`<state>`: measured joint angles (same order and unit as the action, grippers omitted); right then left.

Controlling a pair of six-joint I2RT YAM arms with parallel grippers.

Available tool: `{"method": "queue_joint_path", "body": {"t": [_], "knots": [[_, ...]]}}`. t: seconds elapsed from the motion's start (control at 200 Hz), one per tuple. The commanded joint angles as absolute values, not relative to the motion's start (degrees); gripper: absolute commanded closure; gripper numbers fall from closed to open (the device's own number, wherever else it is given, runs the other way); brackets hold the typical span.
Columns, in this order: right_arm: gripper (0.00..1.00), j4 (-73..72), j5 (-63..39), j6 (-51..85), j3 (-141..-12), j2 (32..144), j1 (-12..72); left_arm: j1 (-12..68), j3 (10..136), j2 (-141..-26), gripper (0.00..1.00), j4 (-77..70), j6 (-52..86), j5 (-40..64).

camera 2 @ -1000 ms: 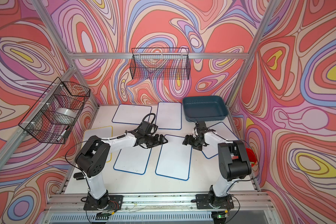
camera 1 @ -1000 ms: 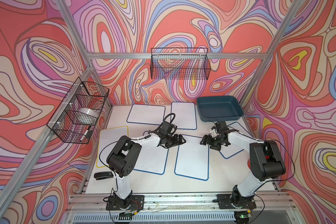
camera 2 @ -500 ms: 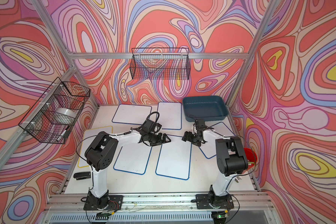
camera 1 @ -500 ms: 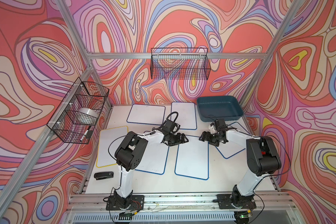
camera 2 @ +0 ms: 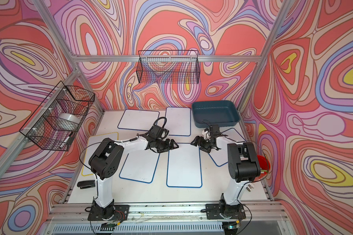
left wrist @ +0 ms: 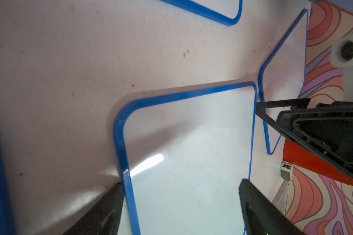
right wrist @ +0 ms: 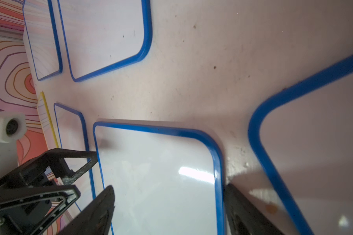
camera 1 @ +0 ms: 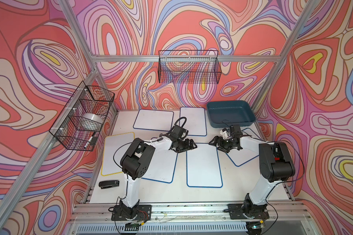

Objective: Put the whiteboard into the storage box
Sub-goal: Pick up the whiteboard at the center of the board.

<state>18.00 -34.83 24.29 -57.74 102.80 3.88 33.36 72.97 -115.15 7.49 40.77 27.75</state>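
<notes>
Across the white rectangular tabletop (camera 1: 192, 195), the shallow dark teal plastic storage box (camera 1: 228, 116) sits at the 1 o'clock corner. Near the middle, slightly toward 5 o'clock, a blue-framed white rectangular whiteboard (camera 1: 203, 164) lies flat, its long sides running 12 to 6. It is apart from the box, off its 7 o'clock side. At this board's 11 o'clock corner hangs the black left gripper (camera 1: 189, 148), jaws spread wide and grasping nothing. In its wrist view one fingertip (left wrist: 110, 203) is just outside the frame and the other is at the frame's opposite edge. At the 1 o'clock corner the black right gripper (camera 1: 216, 146) faces it, jaws likewise released and empty. A small black stapler (camera 1: 108, 184) lies at 7 o'clock.
</notes>
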Motion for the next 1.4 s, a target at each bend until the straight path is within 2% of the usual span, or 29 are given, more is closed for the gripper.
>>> {"method": "queue_joint_path", "body": {"t": [0.0,0.366,0.571,1.107,1.392], "knots": [[0.16,17.1,-58.0,25.9,-57.2,100.1,8.0,36.1,71.0,-118.6,0.16,4.7,41.7,31.8],[0.16,10.7,-62.4,30.3,-56.2,98.9,7.8,36.1,70.8,-119.1,0.16,4.2,41.6,31.8],[0.18,12.2,-62.3,29.1,-56.6,99.1,6.9,36.1,70.1,-118.7,0.16,3.8,41.7,31.5],[0.35,11.6,-63.7,29.9,-56.9,97.5,5.4,35.9,71.7,-119.3,0.17,3.4,42.4,31.6],[0.49,11.9,-63.5,29.7,-56.9,98.3,5.0,35.8,71.8,-119.5,0.17,3.4,42.4,31.6]]}}
